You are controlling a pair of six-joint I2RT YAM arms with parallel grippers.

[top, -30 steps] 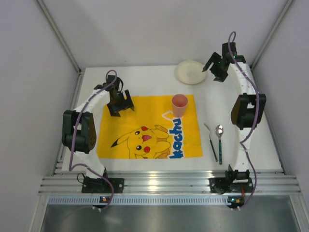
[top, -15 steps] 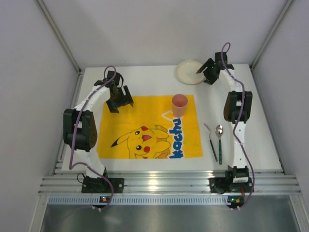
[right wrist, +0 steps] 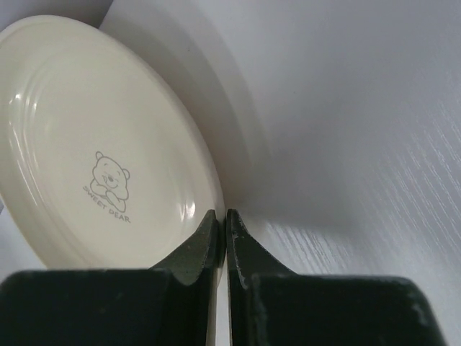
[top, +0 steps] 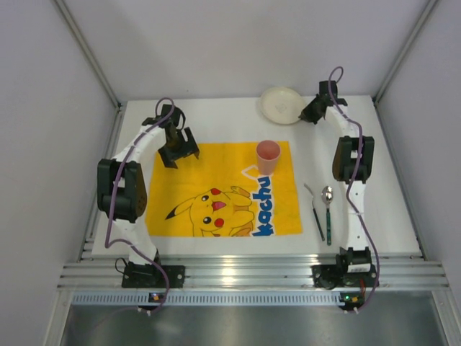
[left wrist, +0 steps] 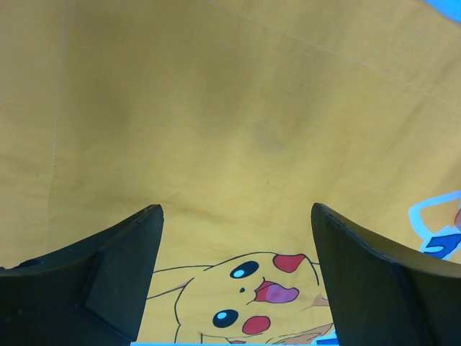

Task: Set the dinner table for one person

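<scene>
A cream plate (top: 281,105) with a bear print (right wrist: 108,144) lies at the far side of the white dinner table (top: 216,119). My right gripper (top: 310,113) (right wrist: 225,216) is shut on the plate's right rim, one finger inside the rim and one outside. The left gripper (top: 178,153) (left wrist: 238,216) hangs open over the far left part of the yellow Pikachu mat (top: 209,180) (left wrist: 216,108), with nothing between its fingers. On the mat's far right corner a pink cup (top: 268,156) stands upright. A spoon (top: 328,210) and a fork (top: 314,212) lie to the right of the mat.
White walls close in the table at the back and on both sides. A ribbed aluminium rail (top: 245,274) runs along the near edge, where both arm bases are bolted.
The right arm has stretched forward and down to the plate, and its jaws have closed on the rim. The left arm has barely shifted.
</scene>
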